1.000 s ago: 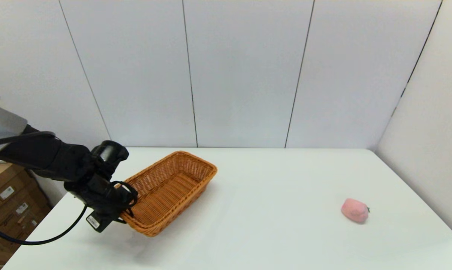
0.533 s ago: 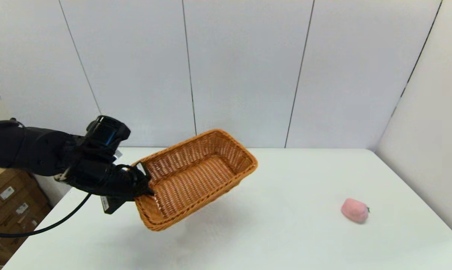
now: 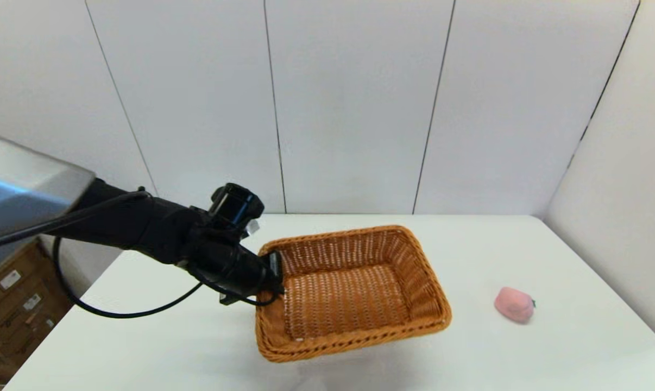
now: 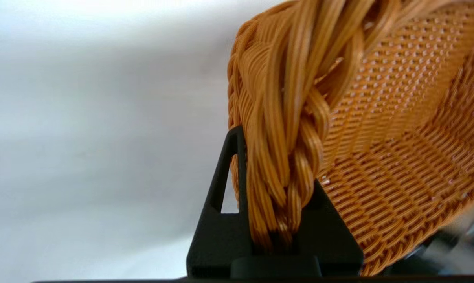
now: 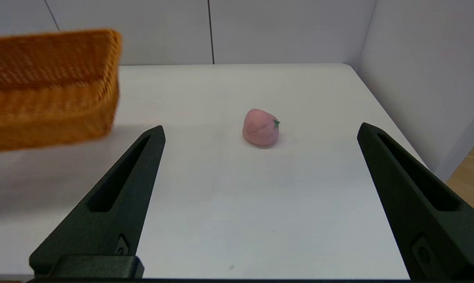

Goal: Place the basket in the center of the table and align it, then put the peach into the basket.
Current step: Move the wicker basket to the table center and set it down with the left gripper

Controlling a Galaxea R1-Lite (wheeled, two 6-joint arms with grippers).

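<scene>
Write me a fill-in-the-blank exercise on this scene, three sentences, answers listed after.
1. The left end effector is shut on the wicker basket's braided ____.
2. The pink peach lies on the white ____, apart from the basket.
3. The right end effector is ____ and holds nothing.

Missing words: rim; table; open

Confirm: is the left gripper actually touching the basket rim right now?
Touching. The left wrist view shows the left gripper shut on the braided rim of the basket, the weave pinched between its fingers.
</scene>
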